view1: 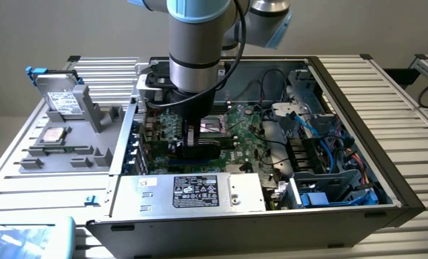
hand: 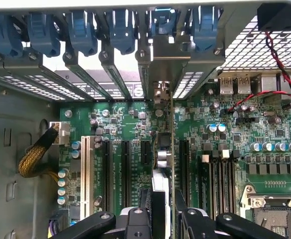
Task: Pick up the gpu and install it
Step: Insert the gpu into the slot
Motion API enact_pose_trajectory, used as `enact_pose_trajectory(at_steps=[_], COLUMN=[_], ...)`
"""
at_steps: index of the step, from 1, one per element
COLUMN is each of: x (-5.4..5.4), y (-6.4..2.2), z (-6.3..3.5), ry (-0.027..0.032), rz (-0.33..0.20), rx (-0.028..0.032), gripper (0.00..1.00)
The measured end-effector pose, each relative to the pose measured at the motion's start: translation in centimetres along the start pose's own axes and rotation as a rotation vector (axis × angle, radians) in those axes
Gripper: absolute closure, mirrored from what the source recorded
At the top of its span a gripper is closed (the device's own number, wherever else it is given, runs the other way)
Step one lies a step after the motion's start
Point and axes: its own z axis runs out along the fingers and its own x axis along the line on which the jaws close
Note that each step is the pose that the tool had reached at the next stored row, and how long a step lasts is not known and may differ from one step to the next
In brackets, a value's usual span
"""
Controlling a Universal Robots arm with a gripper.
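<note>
The gpu (hand: 166,149) stands on edge over the green motherboard (hand: 130,124) inside the open computer case (view1: 386,178). Its silver end bracket (hand: 160,55) sits at the case's rear slot openings. My gripper (hand: 164,211) is shut on the card, one black finger (hand: 148,204) on each face. In the exterior view the gripper (view1: 191,141) reaches straight down into the case, left of the middle. The gpu (view1: 168,128) shows there as a green card beside the gripper. Whether the card's lower edge sits fully in its slot I cannot tell.
A silver power supply (view1: 199,191) fills the case's near side. A drive cage with blue cables (view1: 322,172) is at the exterior view's right. A grey parts rack with a hard drive (view1: 63,108) stands outside at the left. Black expansion slots (hand: 123,169), blue latches (hand: 80,30) and a yellow braided cable (hand: 36,154) flank the card.
</note>
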Motion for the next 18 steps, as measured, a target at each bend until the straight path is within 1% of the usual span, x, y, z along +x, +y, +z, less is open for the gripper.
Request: enact_pose_trajectory(at_steps=[8, 14, 18], x=[-0.05, -0.05, -0.1], y=[0.07, 0.07, 0.09], z=[0.11, 0.12, 0.13], ry=[0.0, -0.0003, -0.0005], rz=[0.0, 0.0, 0.0], rx=[0.0023, 0.0024, 0.0044], gripper=[0.72, 0.72, 0.72])
